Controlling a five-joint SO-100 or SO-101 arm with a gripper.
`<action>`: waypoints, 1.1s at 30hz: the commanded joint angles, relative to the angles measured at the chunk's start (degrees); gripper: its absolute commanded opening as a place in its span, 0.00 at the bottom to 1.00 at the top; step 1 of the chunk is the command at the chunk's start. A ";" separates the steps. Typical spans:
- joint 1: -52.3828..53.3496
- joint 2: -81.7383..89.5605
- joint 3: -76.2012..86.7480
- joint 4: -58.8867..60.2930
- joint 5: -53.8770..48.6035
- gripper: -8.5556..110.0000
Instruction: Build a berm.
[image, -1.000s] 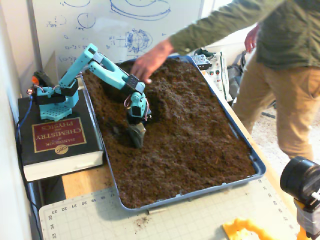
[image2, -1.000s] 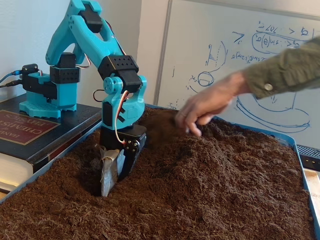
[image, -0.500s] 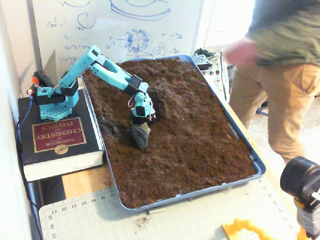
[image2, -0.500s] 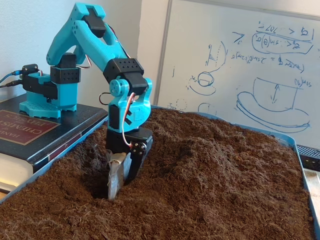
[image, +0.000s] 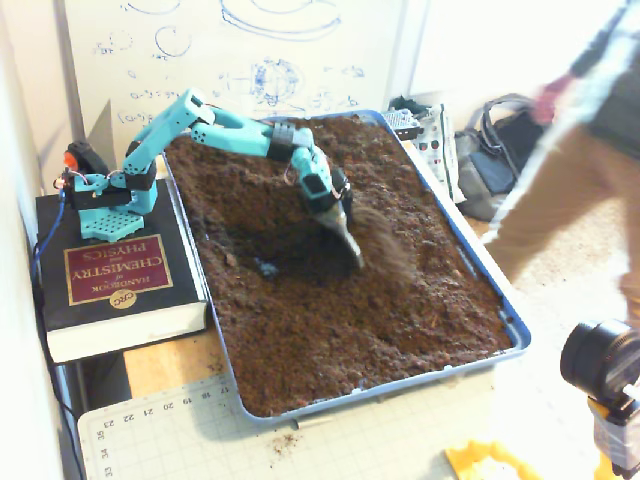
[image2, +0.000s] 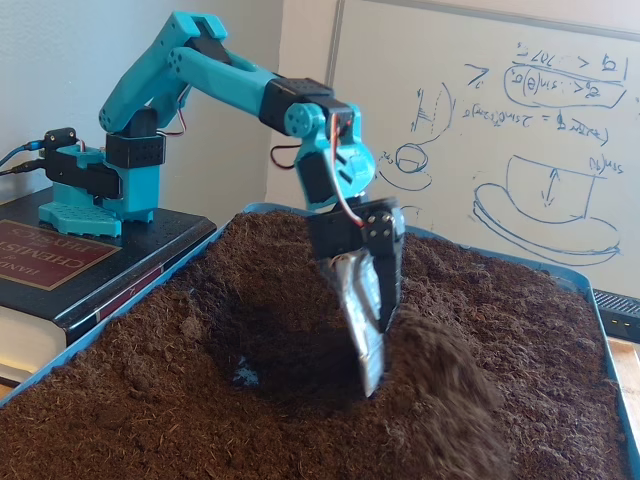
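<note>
Loose soil (image2: 200, 430) in foreground, hollow scooped mid-tray (image: 510, 325); gripper (image2: 372, 375) tip buried beside heaped berm (image2: 440, 370), opening indeterminable, hold unclear

The jointed plastic robot arm (image: 215, 125) is bright turquoise with black motor blocks, and its long scoop-like gripper (image2: 372, 350) is black with a dull silvery-grey blade. Loose crumbly soil (image: 340, 290) is dark brown throughout, darkest in the scooped hollow. The shallow rectangular plastic tray (image: 500, 310) has a blue rim. The thick hardcover handbook (image: 115, 275) under the arm's base is black with a maroon label lettered in gold. The wall whiteboard (image2: 500, 110) is white with blue marker sketches.
</note>
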 joint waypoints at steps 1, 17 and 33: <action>-0.97 5.71 -6.15 -0.26 2.02 0.08; -10.46 30.32 18.11 50.63 8.96 0.08; -30.32 30.23 35.07 40.25 36.83 0.08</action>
